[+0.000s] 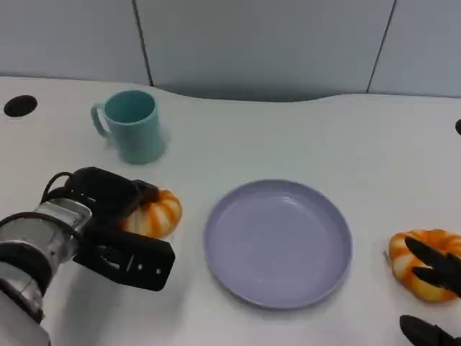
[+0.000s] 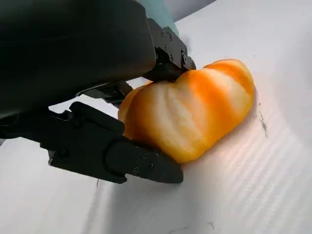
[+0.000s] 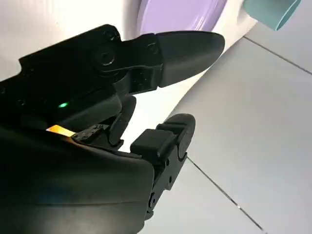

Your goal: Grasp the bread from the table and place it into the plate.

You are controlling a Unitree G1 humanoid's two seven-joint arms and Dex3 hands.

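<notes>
No brand, label or writing can be read on anything here. The left hand [image 1: 119, 227] grasps the bread [image 1: 155, 213] at the desk's left – in the left wrist view one finger [image 2: 131, 163] lies under the loaf's near edge and another presses on its top, with the bread [image 2: 195, 109] resting on the white desk [image 1: 310, 137]. The lilac plate [image 1: 278, 241] sits just right of that loaf, apart from it, with nothing in it and open desk behind it and on both sides. A teal cup [image 1: 133, 125] stands behind the left hand, near it. A second striped bun [image 1: 421, 263] lies near the desk's right edge, partly covered by the right hand [image 1: 436, 288], which is cut off by the frame; the right wrist view shows its fingers [image 3: 165, 53] spread apart – I cannot tell whether they touch the bun
</notes>
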